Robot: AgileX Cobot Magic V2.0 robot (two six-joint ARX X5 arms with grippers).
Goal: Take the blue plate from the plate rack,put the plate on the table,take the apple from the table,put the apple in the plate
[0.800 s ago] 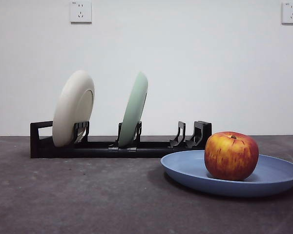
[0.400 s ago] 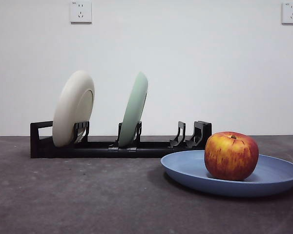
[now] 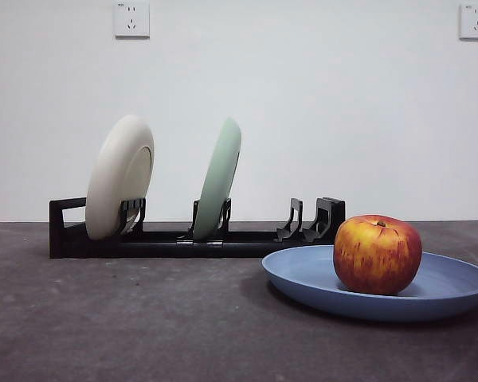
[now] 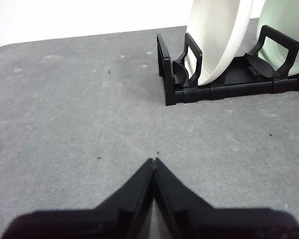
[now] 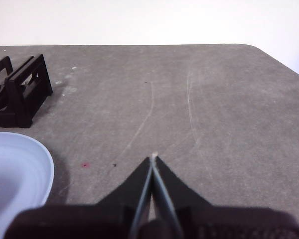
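Both the left gripper (image 4: 153, 160) and right gripper (image 5: 153, 156) hover closed and empty over the mottled grey table (image 3: 143, 318).

Right wrist view: the blue plate (image 5: 17, 174) is cut by the picture's edge beside the right gripper (image 5: 153, 158), only its right part showing; the plate rack (image 5: 20, 89) shows one blocky end. Left wrist view: beyond the left gripper (image 4: 154, 160), the cream-white plate (image 4: 217, 40) and pale green plate (image 4: 284, 30) lose their upper parts. Front view: the apple (image 3: 378, 254) hides part of the blue plate's floor.
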